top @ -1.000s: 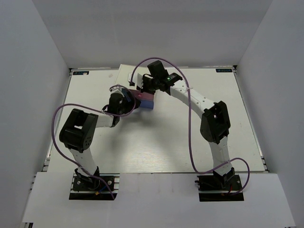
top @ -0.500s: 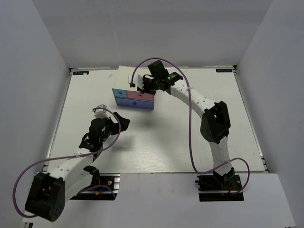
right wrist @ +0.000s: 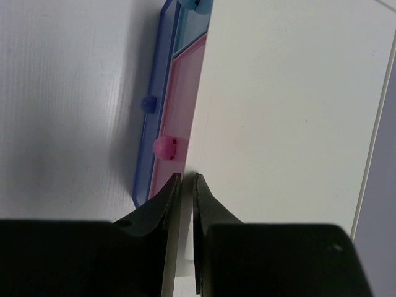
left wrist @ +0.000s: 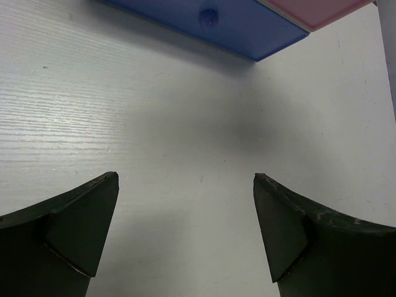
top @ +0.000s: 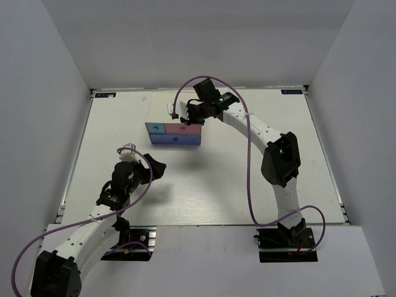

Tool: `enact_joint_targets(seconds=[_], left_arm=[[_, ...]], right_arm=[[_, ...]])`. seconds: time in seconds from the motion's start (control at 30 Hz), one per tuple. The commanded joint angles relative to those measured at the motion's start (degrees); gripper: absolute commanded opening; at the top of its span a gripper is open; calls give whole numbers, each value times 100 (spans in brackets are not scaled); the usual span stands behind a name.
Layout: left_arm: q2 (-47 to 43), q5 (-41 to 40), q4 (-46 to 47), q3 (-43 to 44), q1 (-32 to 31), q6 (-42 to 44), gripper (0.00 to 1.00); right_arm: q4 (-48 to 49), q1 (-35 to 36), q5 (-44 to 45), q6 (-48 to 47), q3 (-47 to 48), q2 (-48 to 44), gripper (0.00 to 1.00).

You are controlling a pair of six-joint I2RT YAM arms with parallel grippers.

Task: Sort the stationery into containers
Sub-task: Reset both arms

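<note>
Left claw (top: pixel 159 166) hangs wide open and empty over the desk (top: pixel 247 179), near the drawer box (top: pixel 159 111); the right claw (top: pixel 187 117) sits on its white top. No stationery shows anywhere. From the left wrist, the purple drawer (left wrist: pixel 185 15) lies just ahead, pushed in. From the right wrist, that claw looks almost closed, holding the edge of the white top. If it pulls away crooked, it might drag the box.

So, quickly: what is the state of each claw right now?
Left claw: open, empty.
Right claw: shut on the front edge of the white box.
</note>
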Motion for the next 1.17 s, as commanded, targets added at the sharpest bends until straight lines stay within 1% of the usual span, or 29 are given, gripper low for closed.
enact_joint_targets(seconds=[0.0,0.03,0.1,0.13,0.2,0.23,0.33,0.37,0.4,0.43,0.5,0.53,0.57,0.63,0.67,0.7,0.77,0.8,0.83,0.87,0.9,0.93,0.97,1.0,1.07,1.13], left_arm=[[-133,26,-196,-47,-31,58,100],[-133,26,-196,-47,-31,58,100],[-186,79,-249,-47,-31,58,100],[-186,79,-249,-47,-31,58,100],[-186,79,-310,-47,-31,58,100],[-186,140,-310,-47,-31,58,100],[-238,202,-310,6,-31,111,100],[-239,202,-310,6,-31,111,100],[-239,272,-310,58,-31,111,100],[-239,324,-362,59,-31,172,100],[-291,386,-415,199,-31,225,100],[-292,456,-468,199,-31,286,100],[-292,553,-468,269,-31,348,100],[-292,667,-468,401,-31,401,100],[-292,729,-468,402,-31,401,100],[-292,842,-468,462,-31,401,100],[-292,1027,-468,516,-31,462,100],[-231,1089,-416,577,-31,463,100],[-230,1151,-416,630,-31,463,100],[-152,1256,-363,630,-31,515,100],[-99,1309,-363,700,-31,516,100],[-46,1309,-293,770,-31,516,100],[76,1396,-293,771,-31,568,100],[156,1458,-232,849,-31,568,100],[323,1528,-161,929,-83,621,100],[586,1582,-161,1112,-84,674,100]], right_arm=[[-1212,108,-561,-336,53,179,5],[-1195,90,-552,-336,18,205,5],[-1063,90,-456,-257,0,205,13],[-854,90,-447,-152,-17,188,26],[-686,81,-350,-20,-105,109,38],[-337,73,-333,207,-210,65,51],[148,55,-271,541,-421,-312,63],[220,46,-245,604,-517,-426,73],[299,46,-166,718,-536,-480,77],[456,46,-96,797,-553,-602,79],[563,64,-17,885,-702,-953,90],[798,38,1,903,-833,-1076,90],[862,37,10,973,-965,-1426,90],[1159,29,115,1078,-1159,-1683,90],[1231,29,177,1418,-1230,-1806,90],[1379,37,395,1578,-1465,-2164,90],[1556,46,974,2297,-1721,-2534,90],[1722,37,1316,2457,-2236,-2798,90],[1802,37,1633,2755,-2432,-3079,90],[1837,46,1741,2967,-2608,-3230,90],[1925,46,1872,3056,-3237,-3492,90],[2126,46,2352,3083,-3495,-3851,90],[2267,46,2557,3100,-3933,-4012,90],[2312,46,2629,3127,-4285,-4440,90],[2488,20,3093,3197,-4736,-4628,90],[2662,-24,3314,3302,-5218,-4952,90]])
